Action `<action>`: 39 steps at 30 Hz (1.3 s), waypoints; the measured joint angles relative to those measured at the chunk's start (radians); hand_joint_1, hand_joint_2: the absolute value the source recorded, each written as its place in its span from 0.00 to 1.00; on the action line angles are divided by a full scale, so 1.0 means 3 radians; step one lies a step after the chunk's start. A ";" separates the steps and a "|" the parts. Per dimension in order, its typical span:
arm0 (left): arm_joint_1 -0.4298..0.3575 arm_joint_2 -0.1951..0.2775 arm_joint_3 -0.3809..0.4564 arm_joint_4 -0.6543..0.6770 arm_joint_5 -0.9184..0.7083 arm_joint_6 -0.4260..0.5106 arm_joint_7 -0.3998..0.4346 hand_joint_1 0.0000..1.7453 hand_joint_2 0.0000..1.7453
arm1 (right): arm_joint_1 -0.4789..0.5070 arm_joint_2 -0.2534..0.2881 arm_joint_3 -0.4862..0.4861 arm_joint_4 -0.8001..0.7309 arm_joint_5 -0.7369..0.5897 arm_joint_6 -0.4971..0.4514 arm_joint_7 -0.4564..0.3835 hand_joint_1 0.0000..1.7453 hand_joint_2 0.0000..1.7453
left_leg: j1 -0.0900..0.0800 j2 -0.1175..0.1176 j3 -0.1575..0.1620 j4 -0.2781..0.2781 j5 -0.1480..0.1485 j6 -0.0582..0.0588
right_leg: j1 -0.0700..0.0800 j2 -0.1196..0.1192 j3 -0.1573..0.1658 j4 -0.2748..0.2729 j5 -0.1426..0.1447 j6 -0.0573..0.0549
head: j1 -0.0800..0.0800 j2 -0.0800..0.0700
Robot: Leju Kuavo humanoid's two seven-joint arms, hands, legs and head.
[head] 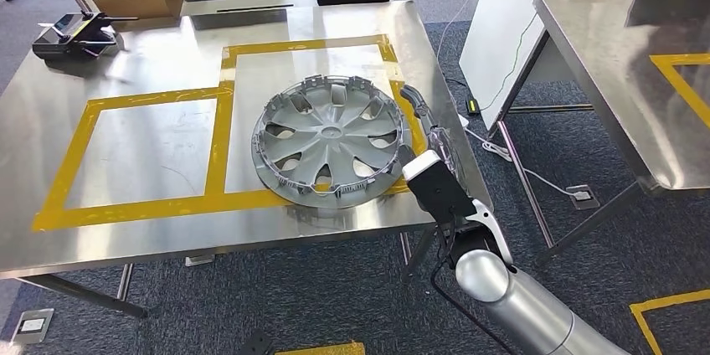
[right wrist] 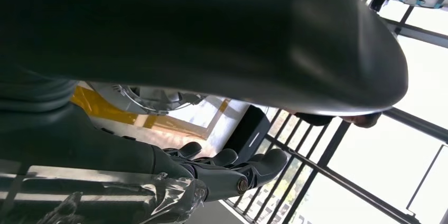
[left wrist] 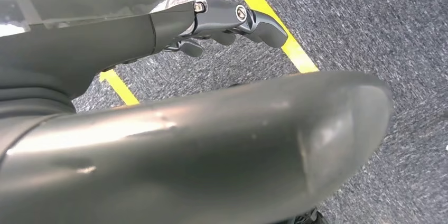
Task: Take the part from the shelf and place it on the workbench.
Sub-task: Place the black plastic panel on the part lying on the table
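Right hand (head: 423,133) fingers apart, empty, just beside hubcap (head: 331,139). Left hand (left wrist: 232,20) loosely spread, empty, over carpet (left wrist: 370,28). Hubcap flat on steel bench (head: 151,229), inside yellow tape (head: 219,133).

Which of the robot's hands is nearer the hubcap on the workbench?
Right. The right hand is at the hubcap's right edge on the workbench. The left hand hangs over carpet with yellow floor tape, away from it.
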 joint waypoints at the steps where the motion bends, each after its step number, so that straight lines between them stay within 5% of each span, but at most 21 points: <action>1: 0.0000 0.0000 0.0000 0.0000 0.0000 0.0000 0.0002 0.00 0.00 | 0.0001 0.0000 -0.0001 0.0000 0.0000 0.0000 0.0000 0.00 0.00 | -0.0003 0.0000 0.0000 0.0004 -0.0003 0.0005 | -0.0004 0.0000 0.0001 -0.0002 0.0000 0.0004 | -0.0001 0.0000; 8: -0.0004 0.0000 -0.0001 0.0000 0.0007 0.0002 0.0010 0.00 0.00 | 0.0003 -0.0005 -0.0015 -0.0013 0.0000 0.0002 0.0003 0.00 0.00 | -0.0005 0.0014 0.0035 -0.0054 0.0038 0.0066 | -0.0022 -0.0007 0.0005 0.0015 -0.0029 0.0068 | 0.0004 0.0000; 13: -0.0006 -0.0002 -0.0001 0.0001 0.0009 0.0002 0.0014 0.00 0.00 | 0.0024 -0.0013 -0.0024 -0.0020 0.0000 0.0001 0.0005 0.00 0.00 | 0.0020 0.0040 0.0067 -0.0090 0.0056 0.0082 | -0.0062 -0.0047 -0.0323 0.0777 -0.0398 0.0144 | 0.0022 0.0000; 15: -0.0004 -0.0002 -0.0001 0.0001 0.0009 0.0002 0.0020 0.00 0.00 | 0.0033 -0.0015 -0.0024 -0.0020 0.0000 0.0001 0.0005 0.00 0.00 | 0.0031 0.0040 0.0067 -0.0075 0.0047 0.0066 | -0.0088 -0.0054 -0.0271 0.0704 -0.0274 0.0175 | 0.0022 0.0000; 17: -0.0005 0.0000 -0.0001 0.0001 0.0011 0.0002 0.0021 0.00 0.00 | 0.0032 -0.0016 -0.0024 -0.0021 0.0000 0.0001 0.0006 0.00 0.00 | 0.0046 0.0036 0.0058 -0.0041 0.0024 0.0024 | -0.0108 -0.0043 -0.0052 0.0320 -0.0097 0.0205 | 0.0024 0.0000; 19: -0.0009 0.0004 -0.0001 0.0002 0.0015 0.0002 0.0023 0.00 0.00 | 0.0032 -0.0015 -0.0024 -0.0027 0.0000 0.0000 0.0006 0.00 0.00 | 0.0052 0.0028 0.0040 -0.0005 0.0009 -0.0030 | -0.0104 -0.0008 0.0076 0.0082 -0.0046 0.0183 | 0.0027 0.0000; 23: 0.0000 0.0005 -0.0002 0.0002 0.0020 0.0001 0.0026 0.00 0.00 | 0.0035 -0.0017 -0.0024 -0.0034 0.0000 -0.0001 0.0007 0.00 0.00 | 0.0071 0.0066 0.0014 0.0031 -0.0017 -0.0113 | -0.0075 -0.0010 0.0059 0.0040 -0.0025 0.0050 | 0.0022 0.0000; 27: -0.0010 0.0004 -0.0003 0.0002 0.0020 0.0001 0.0026 0.00 0.00 | 0.0044 -0.0014 -0.0023 -0.0037 0.0000 -0.0001 0.0007 0.00 0.00 | 0.0067 0.0181 -0.0170 0.0654 -0.0473 -0.0120 | -0.0048 -0.0083 0.0017 0.0023 0.0027 -0.0043 | -0.0011 0.0000; 29: -0.0011 0.0003 -0.0004 0.0002 0.0024 0.0001 0.0026 0.00 0.00 | 0.0052 -0.0014 -0.0021 -0.0037 0.0000 -0.0002 0.0008 0.00 0.00 | 0.0063 0.0181 -0.0175 0.0841 -0.0542 -0.0108 | -0.0030 -0.0115 -0.0018 0.0025 0.0053 -0.0058 | -0.0015 0.0000; 34: -0.0023 0.0006 -0.0004 0.0002 0.0040 0.0007 0.0022 0.00 0.00 | 0.0055 -0.0015 -0.0024 -0.0038 0.0000 -0.0011 0.0007 0.00 0.00 | 0.0017 0.0203 0.0382 0.0002 -0.0247 -0.0044 | -0.0019 -0.0150 -0.0092 0.0031 0.0138 -0.0011 | -0.0016 0.0000; 39: -0.0015 0.0012 -0.0004 0.0002 0.0055 0.0024 0.0007 0.00 0.00 | 0.0061 -0.0018 -0.0026 -0.0038 0.0000 -0.0022 0.0004 0.00 0.00 | -0.0005 0.0211 0.0371 -0.0104 -0.0160 0.0017 | -0.0039 -0.0147 -0.0117 0.0011 0.0186 0.0075 | -0.0016 0.0000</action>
